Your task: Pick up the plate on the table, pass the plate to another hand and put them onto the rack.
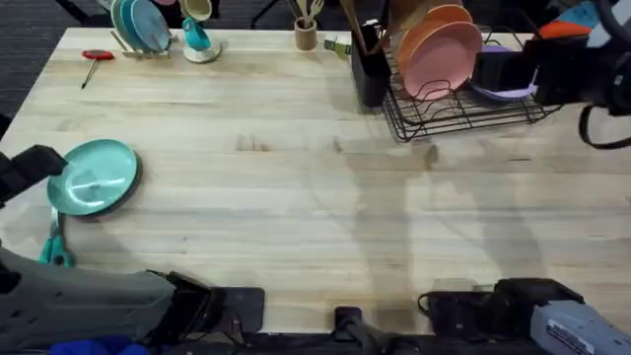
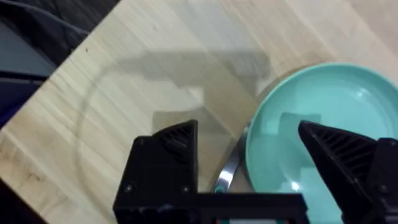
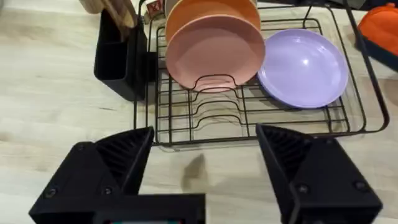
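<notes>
Near the table's (image 1: 296,197) left edge lies one teal plate (image 1: 94,177), the left gripper (image 2: 249,140) spread over its rim. Far right, one rack (image 3: 249,118) holds two orange-pink plates (image 3: 211,53) and one lavender plate (image 3: 303,68); the right gripper (image 3: 205,146) hangs released. No legible writing.

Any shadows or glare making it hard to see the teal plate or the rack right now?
Overhead: faint arm shadows cross the table and the plate. Left wrist: soft gripper shadow beside and on the plate, which carries blurred reflections. Right wrist: the rack is evenly lit.
</notes>
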Robot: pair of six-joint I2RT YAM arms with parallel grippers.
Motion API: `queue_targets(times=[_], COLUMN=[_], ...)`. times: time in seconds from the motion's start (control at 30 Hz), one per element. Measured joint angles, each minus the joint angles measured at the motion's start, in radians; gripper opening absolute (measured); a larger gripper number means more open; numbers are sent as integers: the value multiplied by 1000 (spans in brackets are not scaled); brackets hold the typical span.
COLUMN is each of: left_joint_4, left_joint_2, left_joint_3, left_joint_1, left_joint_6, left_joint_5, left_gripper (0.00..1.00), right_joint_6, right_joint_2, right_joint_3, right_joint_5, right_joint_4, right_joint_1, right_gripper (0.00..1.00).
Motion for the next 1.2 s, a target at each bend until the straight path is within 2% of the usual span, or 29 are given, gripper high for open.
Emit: queue_targets(times=[0.3,0.77,1.2], left_joint_4=[31,-20,-12], left_joint_2=[52,103,114], left_joint_3=[0,2,7], left_joint_1=[0,0,0], left_joint_6=[-23,-28,-29], left_joint_5=[68,57,53], left_gripper=[993,993,983], right_joint_6=[0,0,0], right_joint_2=[40,54,54], right_joint_3=[0,0,0], right_joint_5=[0,0,0], right_joint_4=[0,-1,-1], right_joint_1=[0,0,0], right_gripper=[994,994,994])
